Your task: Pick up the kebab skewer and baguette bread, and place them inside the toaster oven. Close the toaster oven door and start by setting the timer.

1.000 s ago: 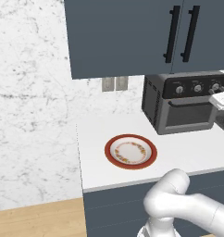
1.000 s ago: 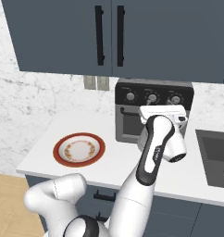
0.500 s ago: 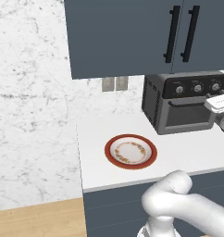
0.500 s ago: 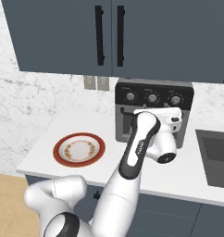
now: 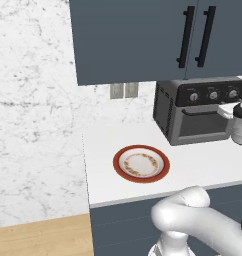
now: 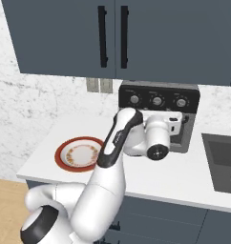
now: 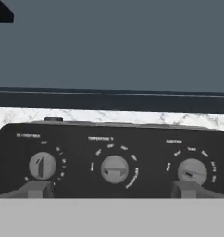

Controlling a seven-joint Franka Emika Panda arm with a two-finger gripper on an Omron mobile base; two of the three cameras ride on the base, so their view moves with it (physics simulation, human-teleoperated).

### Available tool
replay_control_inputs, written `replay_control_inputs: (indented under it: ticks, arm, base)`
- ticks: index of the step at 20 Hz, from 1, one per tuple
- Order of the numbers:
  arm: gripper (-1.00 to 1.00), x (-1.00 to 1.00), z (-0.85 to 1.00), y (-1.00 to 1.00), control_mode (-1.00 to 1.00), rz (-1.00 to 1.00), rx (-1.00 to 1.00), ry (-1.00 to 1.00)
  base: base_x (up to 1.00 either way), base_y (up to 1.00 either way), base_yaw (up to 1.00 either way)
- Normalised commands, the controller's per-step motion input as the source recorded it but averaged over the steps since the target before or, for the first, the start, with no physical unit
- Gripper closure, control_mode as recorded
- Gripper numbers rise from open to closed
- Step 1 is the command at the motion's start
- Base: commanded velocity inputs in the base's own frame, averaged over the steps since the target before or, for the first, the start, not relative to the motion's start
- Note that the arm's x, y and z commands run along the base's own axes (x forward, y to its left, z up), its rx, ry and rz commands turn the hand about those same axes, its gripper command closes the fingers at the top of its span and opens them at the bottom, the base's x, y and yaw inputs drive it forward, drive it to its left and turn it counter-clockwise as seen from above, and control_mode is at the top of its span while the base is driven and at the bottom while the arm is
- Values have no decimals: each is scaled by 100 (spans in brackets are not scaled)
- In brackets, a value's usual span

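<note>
The gripper [image 7: 112, 189] hangs with its fingers spread wide and nothing between them, right in front of the toaster oven [image 5: 198, 115]; the toaster oven door [image 5: 203, 123] looks shut, so the step in hand seems to be the timer. The plate [image 5: 141, 163] near the counter's front edge lies bare; skewer and baguette are presumably inside, though I cannot tell. Next, the fingers must shift to the leftmost knob [image 7: 42, 165], close on it and turn.
</note>
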Motion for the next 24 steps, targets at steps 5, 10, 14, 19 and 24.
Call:
replay_control_inputs:
  ticks: [5,10,14,19,24]
  arm:
    - [-100,14,-5,13,-100,0,0,11]
    - [-100,30,0,24,-100,0,0,7]
    - [-100,22,-4,31,-100,-1,0,4]
    - [-100,5,-16,42,-100,-7,0,0]
    - [-100,13,-2,36,-100,-10,0,-3]
  base:
    - [0,0,0]
    - [0,0,0]
    - [0,0,0]
    - [0,0,0]
    - [0,0,0]
